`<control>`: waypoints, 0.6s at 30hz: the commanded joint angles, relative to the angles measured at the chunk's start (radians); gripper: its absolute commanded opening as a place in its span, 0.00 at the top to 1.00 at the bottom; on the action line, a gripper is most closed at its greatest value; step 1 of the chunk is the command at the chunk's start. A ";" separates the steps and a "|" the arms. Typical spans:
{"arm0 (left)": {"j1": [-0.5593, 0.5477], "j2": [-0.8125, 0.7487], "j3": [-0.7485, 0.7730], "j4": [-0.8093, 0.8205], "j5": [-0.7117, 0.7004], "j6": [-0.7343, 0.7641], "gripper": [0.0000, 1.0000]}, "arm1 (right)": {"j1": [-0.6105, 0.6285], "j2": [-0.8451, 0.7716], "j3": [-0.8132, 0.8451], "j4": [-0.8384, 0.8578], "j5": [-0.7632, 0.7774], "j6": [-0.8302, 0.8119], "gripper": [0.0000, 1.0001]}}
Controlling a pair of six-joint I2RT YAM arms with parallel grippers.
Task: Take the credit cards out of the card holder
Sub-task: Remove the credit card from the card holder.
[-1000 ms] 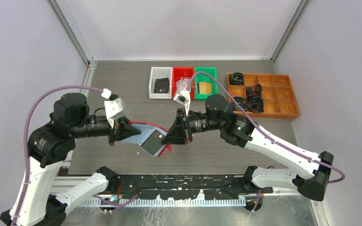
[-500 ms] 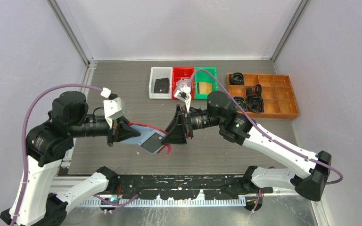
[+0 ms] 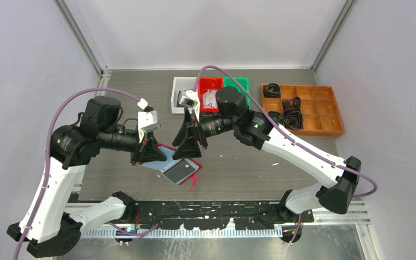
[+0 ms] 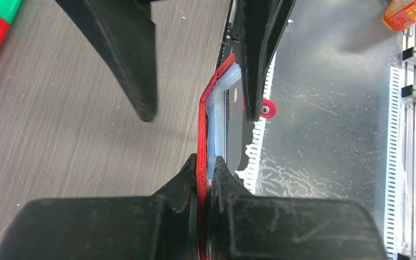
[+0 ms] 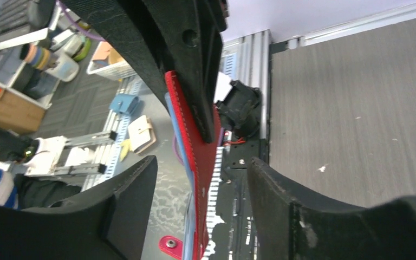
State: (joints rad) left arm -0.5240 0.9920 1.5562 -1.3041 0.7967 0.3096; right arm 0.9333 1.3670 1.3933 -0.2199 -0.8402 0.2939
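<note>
Pale walls enclose a grey tabletop [image 3: 130, 92]. At its far edge are an orange tray [image 3: 330, 92] and a row of small bins [image 3: 208, 81]. The two arms meet over the near middle.

The left tool [image 4: 203, 162] is clenched on one end of the card holder [image 5: 203, 151], pinching the red cover and a blue-grey page together and holding it off the tabletop, open side up. The right tool [image 5: 197, 168] is released, with its fingers spread wide on either side of the holder's free end and not yet gripping anything. A dark card [image 3: 177, 171] lies in the open pocket, partly exposed. I cannot tell whether other cards sit behind it.

The step in hand looks like a handover, with one tool steadying the holder while the other lines up. Next, the right tool likely has to close on the holder's free end, page and cover together, and take it over from the left.
</note>
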 commanded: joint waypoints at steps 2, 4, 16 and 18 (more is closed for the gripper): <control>0.000 -0.004 0.068 -0.019 0.082 0.016 1.00 | 0.030 0.009 0.065 -0.007 -0.099 -0.081 0.48; 0.000 -0.001 0.070 -0.022 0.091 0.016 1.00 | 0.038 0.012 0.065 -0.003 -0.099 -0.077 0.54; 0.003 -0.034 0.015 0.184 -0.116 -0.217 0.19 | 0.022 -0.070 -0.071 0.269 0.159 0.062 0.99; 0.010 -0.068 -0.019 0.251 -0.152 -0.293 0.16 | -0.004 -0.129 -0.178 0.435 0.208 0.155 0.99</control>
State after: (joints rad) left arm -0.5232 0.9859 1.5707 -1.2392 0.7528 0.1841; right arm 0.9730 1.3659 1.3476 -0.1177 -0.7723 0.2928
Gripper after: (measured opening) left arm 0.815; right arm 0.069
